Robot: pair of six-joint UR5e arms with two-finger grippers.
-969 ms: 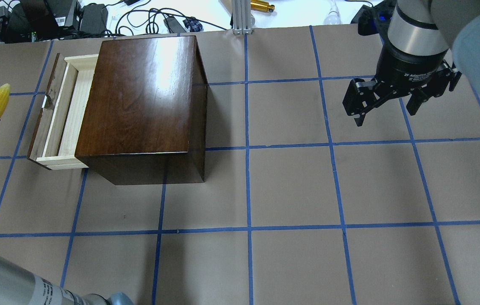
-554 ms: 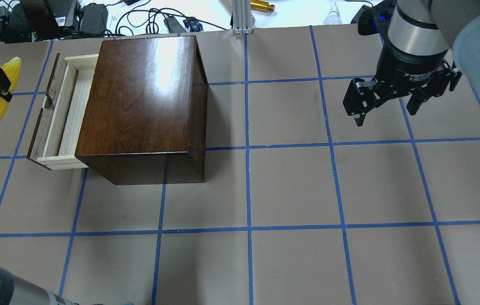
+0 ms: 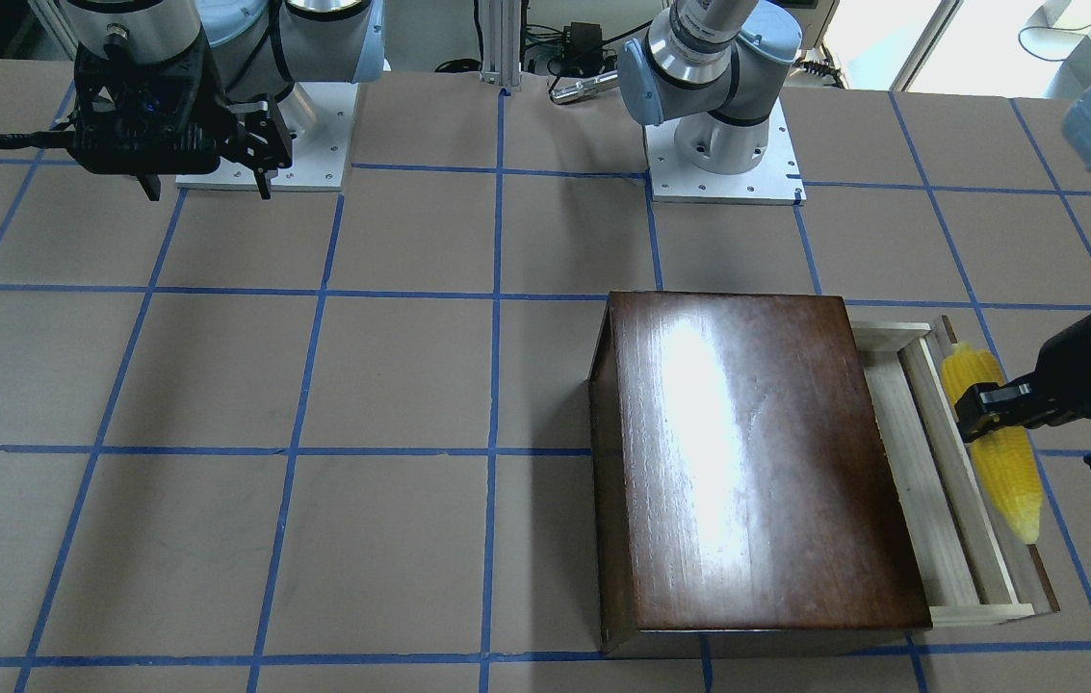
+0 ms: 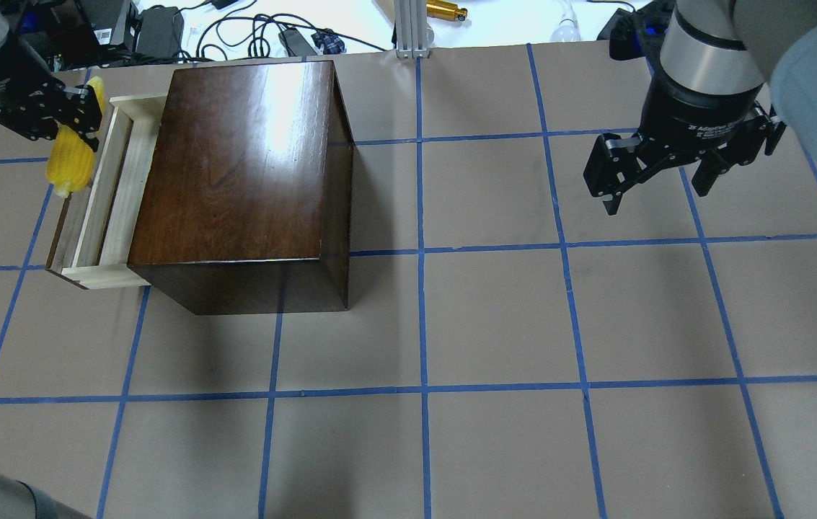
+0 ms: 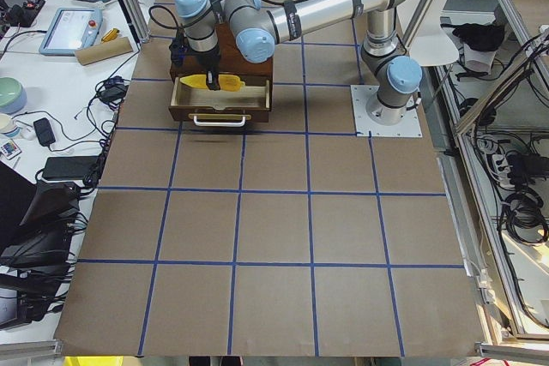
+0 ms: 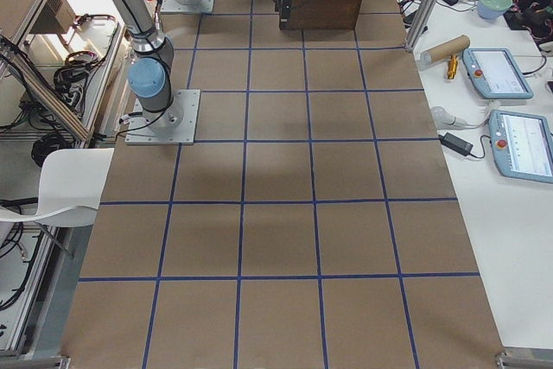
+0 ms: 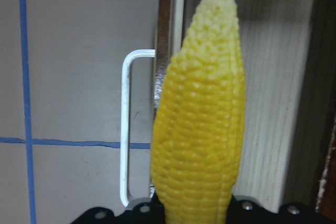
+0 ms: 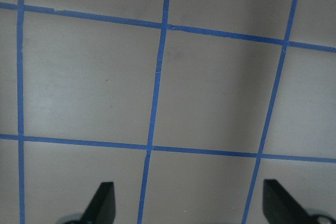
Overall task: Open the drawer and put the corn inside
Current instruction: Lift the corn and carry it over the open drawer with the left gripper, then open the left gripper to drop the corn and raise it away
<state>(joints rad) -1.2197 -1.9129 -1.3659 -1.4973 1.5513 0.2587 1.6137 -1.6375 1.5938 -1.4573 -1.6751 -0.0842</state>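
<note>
I'm watching the brown paper-covered table with a blue tape grid carrying the glossy dark-brown wooden box near its far left corner. The box's shallow pale-wood drawer is standing open toward the left edge. The right gripper is hanging spread wide and empty near the far right corner. The left gripper is clamping the small yellow toy corn cob, which is lying lengthwise above the drawer's front rim.
</note>
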